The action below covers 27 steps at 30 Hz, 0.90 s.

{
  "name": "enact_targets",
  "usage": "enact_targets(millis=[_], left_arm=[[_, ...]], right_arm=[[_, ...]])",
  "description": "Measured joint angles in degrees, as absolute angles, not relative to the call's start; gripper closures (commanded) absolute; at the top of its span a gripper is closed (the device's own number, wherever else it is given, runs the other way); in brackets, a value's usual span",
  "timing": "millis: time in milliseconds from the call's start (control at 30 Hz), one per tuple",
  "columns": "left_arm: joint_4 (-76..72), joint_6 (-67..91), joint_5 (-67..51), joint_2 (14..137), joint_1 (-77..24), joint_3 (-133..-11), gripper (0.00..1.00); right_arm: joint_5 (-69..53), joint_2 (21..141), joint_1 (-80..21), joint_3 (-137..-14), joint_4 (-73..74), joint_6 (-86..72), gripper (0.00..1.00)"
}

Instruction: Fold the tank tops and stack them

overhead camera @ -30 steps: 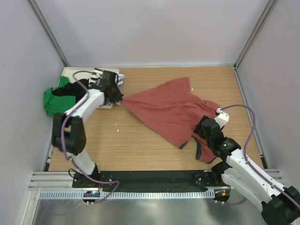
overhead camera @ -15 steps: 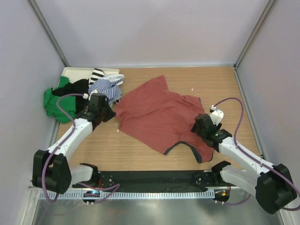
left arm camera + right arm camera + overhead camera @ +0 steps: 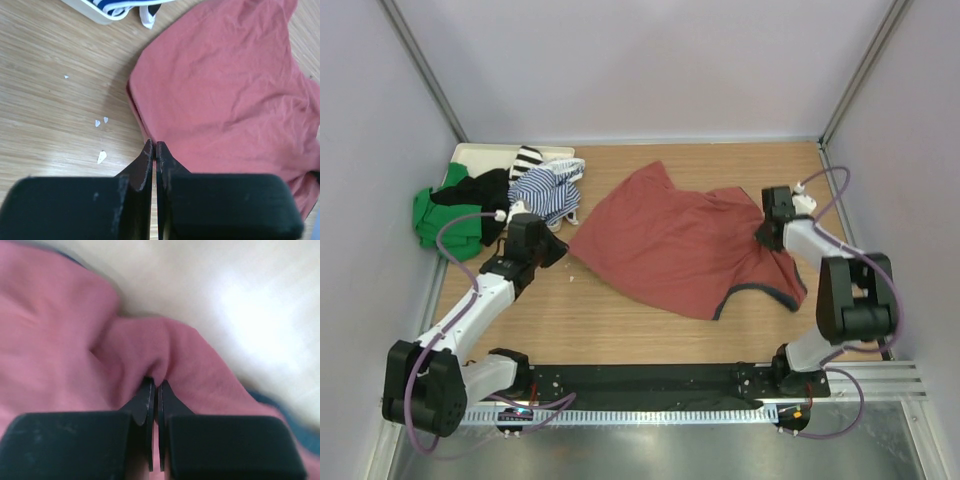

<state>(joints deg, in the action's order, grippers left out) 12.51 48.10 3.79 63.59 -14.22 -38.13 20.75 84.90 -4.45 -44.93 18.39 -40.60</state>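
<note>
Top external: garment pile point(image 3: 510, 190) beside brick-red top point(image 3: 670, 245)

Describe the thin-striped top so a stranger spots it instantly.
At the table's far left corner, clothes are heaped on a white tray. The navy-and-white striped tank top is the heap's rightmost, nearest the brick-red tank top. Only it has thin stripes; neighbours are green, black or broadly banded.

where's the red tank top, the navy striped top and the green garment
red tank top point(image 3: 670, 245), top view, its middle
navy striped top point(image 3: 545, 190), top view, its bunched middle
green garment point(image 3: 432, 215), top view, its left part
</note>
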Motion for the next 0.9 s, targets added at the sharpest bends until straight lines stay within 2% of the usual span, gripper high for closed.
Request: enact_targets(millis=[33, 67, 100, 133, 233, 300, 367, 433, 500, 533, 700, 900], left_arm=[[11.64, 48.07, 3.6, 63.75, -14.24, -37.58, 1.0], [10.66, 48.07, 3.25, 64.07, -14.24, -36.97, 1.0], [9.85, 47.99, 2.96, 64.36, -14.24, -36.49, 1.0], [8.8, 47.79, 2.76, 64.73, -14.31, -35.9, 1.0], [6.66, 47.2, 2.66, 65.25, -14.66, -34.41, 1.0], [5.76, 46.72, 2.37, 65.25, -15.0, -33.78, 1.0], [4.6, 46.28, 2.37, 65.25, -15.88, -33.28, 1.0], [3.86, 46.06, 2.33, 65.28, -16.86, -33.17, 1.0], [2.81, 46.0, 2.35, 65.43, -17.91, -33.17, 1.0], [2.44, 45.98, 2.37, 65.6, -18.41, -33.17, 1.0], [1.98, 45.5, 3.07, 66.5, -20.08, -33.17, 1.0], [1.91, 44.53, 4.32, 66.52, -20.29, -33.17, 1.0]], right_arm=[[20.12, 87.94, -3.99, -49.3, 19.27, -40.34, 0.96], [18.41, 92.09, -3.64, -55.59, 19.94, -39.57, 0.79], [16.23, 95.92, -3.53, -61.82, 19.62, -38.89, 0.27], [14.61, 98.67, -3.64, -66.52, 19.11, -38.35, 0.2], [11.2, 102.19, -5.37, -75.68, 17.1, -35.35, 0.2], [10.83, 100.42, -6.87, -76.09, 17.65, -33.89, 0.26], [10.26, 96.86, -8.21, -73.32, 18.83, -32.8, 0.27], [9.93, 92.36, -9.04, -68.49, 19.86, -31.86, 0.36], [9.72, 86.19, -9.56, -61.71, 21.82, -31.22, 0.5], [9.41, 82.85, -10.0, -57.98, 22.41, -31.11, 0.51], [6.24, 69.89, -11.62, -43.81, 25.19, -31.81, 0.5], [3.42, 68.1, -14.26, -36.47, 25.21, -32.56, 0.44]])
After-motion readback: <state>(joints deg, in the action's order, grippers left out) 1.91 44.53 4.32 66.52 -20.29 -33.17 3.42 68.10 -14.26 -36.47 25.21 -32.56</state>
